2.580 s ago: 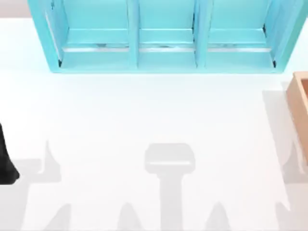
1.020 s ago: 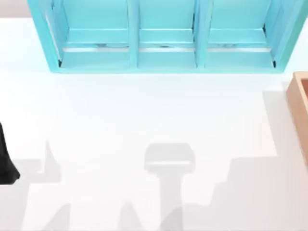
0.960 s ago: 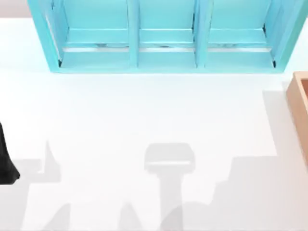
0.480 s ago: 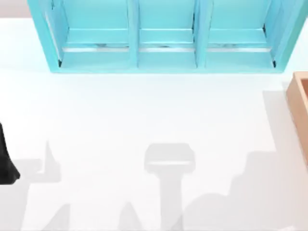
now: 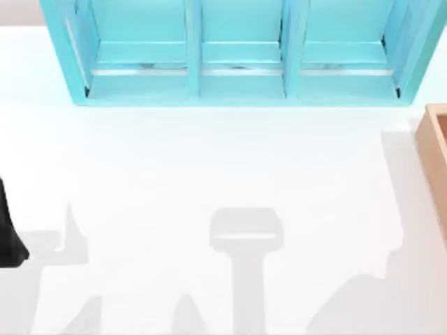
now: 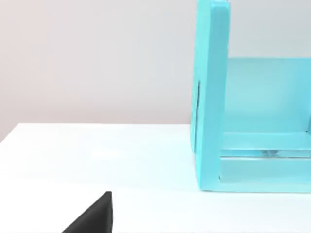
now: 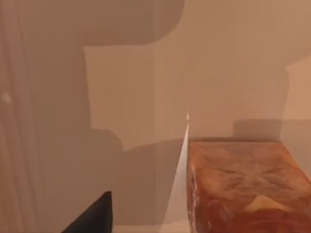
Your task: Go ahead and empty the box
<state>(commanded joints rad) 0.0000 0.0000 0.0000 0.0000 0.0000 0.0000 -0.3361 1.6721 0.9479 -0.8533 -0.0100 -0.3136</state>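
Observation:
The box [image 5: 434,157] is tan and open-topped, and it stands at the table's right edge with just its left wall in the top view. The right wrist view looks at the box's tan walls [image 7: 218,58] from close by, with arm shadows across them. A reddish-brown, marbled, loaf-shaped block [image 7: 243,184] lies against those walls. A black part of my right gripper [image 7: 92,216] shows in that view, short of the block. My left arm [image 5: 7,237] is parked at the table's left edge, and a black part of my left gripper [image 6: 92,216] shows over the white table.
A large turquoise three-bay shelf unit [image 5: 237,52] spans the back of the table; its end wall [image 6: 211,97] is ahead of the left wrist camera. The white table top [image 5: 209,160] lies open between the shelf and the front edge, crossed by grey shadows.
The right arm's shadow swept in over the table's front right, then drew back toward the right edge. The left arm, box and shelf have stayed in place.

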